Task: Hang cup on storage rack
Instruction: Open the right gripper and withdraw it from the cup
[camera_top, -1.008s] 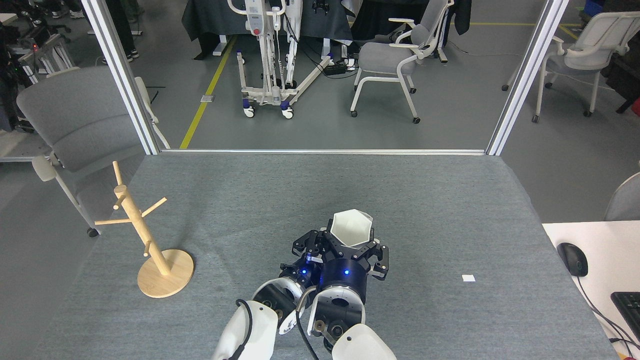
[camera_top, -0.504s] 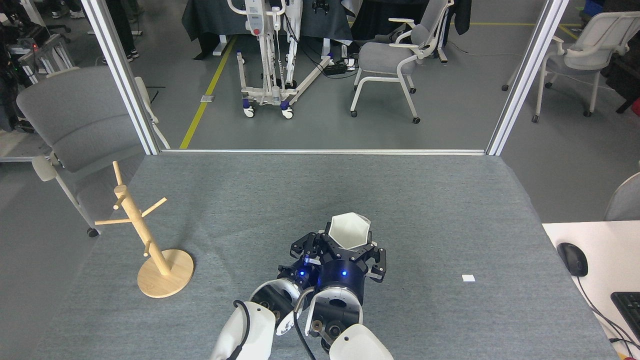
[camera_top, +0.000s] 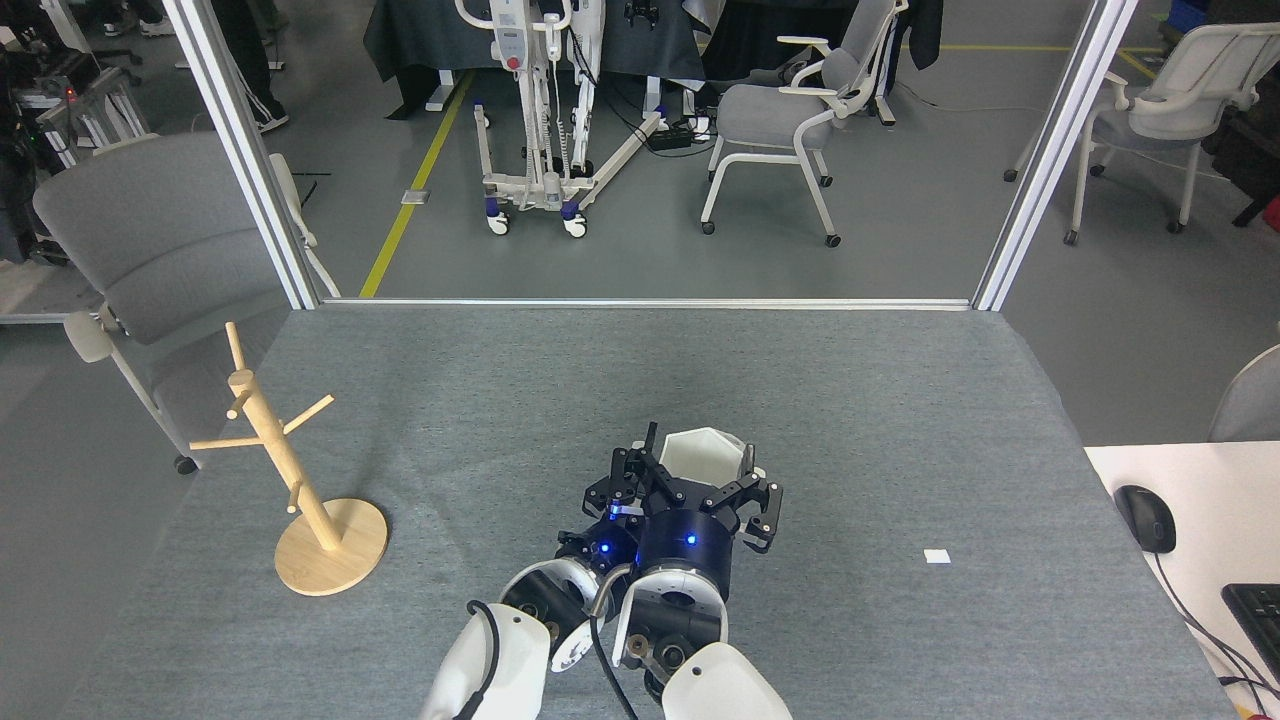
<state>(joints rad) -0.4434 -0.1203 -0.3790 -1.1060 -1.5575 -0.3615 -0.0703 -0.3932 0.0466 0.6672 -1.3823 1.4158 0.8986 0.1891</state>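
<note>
**Right gripper spread around the cup; left gripper unclear**

The right gripper (camera_top: 700, 468) sits near the middle of the grey table (camera_top: 900, 400), pointing away from the camera. Its dark fingers (camera_top: 648, 462) stand apart on either side of the white cup (camera_top: 700, 450), one at the cup's left wall and one at its right. The fingers look spread rather than clamped; whether the pads actually touch the cup walls cannot be told from this view. The cup is upright with its mouth facing up, its lower part hidden behind the gripper body.

The left gripper (camera_top: 610, 495) lies just beside the right one, on its left, seen end-on and dark. Its degree of opening cannot be told.

The wooden rack (camera_top: 285, 470) stands upright near the table's left edge, well apart from the cup, with no cup on its pegs.

Compared with half a second ago, the right gripper's fingers now rise higher along the cup's sides and appear further apart, and less of the cup shows. The rack has not moved.
</note>
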